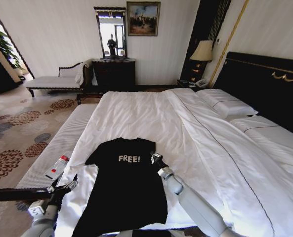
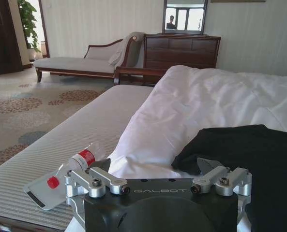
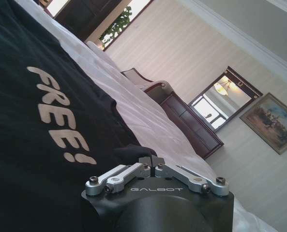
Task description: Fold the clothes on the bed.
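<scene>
The black T-shirt (image 1: pixel 124 185) lies flat, chest up, near the foot of the white bed (image 1: pixel 151 113), with its "FREE!" lettering (image 1: pixel 129 158) showing. My right gripper (image 1: pixel 156 159) is at the shirt's right sleeve. In the right wrist view its fingers (image 3: pixel 150 162) are shut on a raised fold of the black cloth (image 3: pixel 37 145). My left gripper (image 1: pixel 67 186) hovers at the bed's left edge beside the left sleeve. It (image 2: pixel 155 166) is open, with white duvet between the fingers and the black sleeve (image 2: pixel 220 145) just past one fingertip.
A grey bench (image 1: pixel 57 148) runs along the bed's left side; a plastic bottle with a red cap (image 1: pixel 57 167) lies on it. Pillows (image 1: pixel 225 103) and a dark headboard (image 1: pixel 265 84) are to the right. A chaise (image 1: pixel 52 81) and a dresser (image 1: pixel 114 74) stand at the far wall.
</scene>
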